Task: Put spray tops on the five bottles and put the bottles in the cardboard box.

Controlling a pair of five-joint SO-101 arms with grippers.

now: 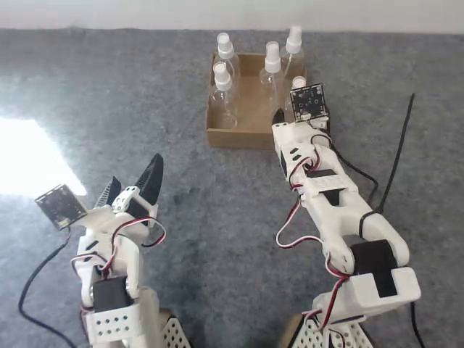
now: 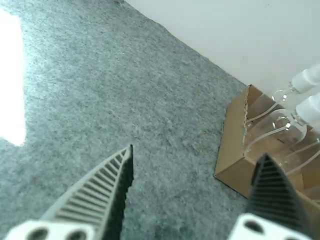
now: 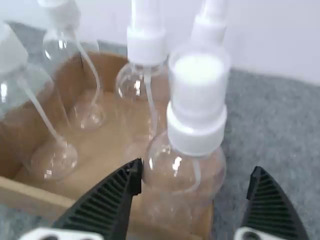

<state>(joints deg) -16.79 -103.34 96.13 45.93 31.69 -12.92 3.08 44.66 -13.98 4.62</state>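
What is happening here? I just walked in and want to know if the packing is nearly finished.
Nearly finished, it seems. All five bottles wear spray tops and stand in the cardboard box. The right arm's hand is open on either side of the bottle at the box's near right corner, not gripping it. The left arm's hand is open too, holding nothing, over the grey carpet away from the box.

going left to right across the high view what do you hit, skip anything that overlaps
patch of sunlight → left gripper → cardboard box → black cable
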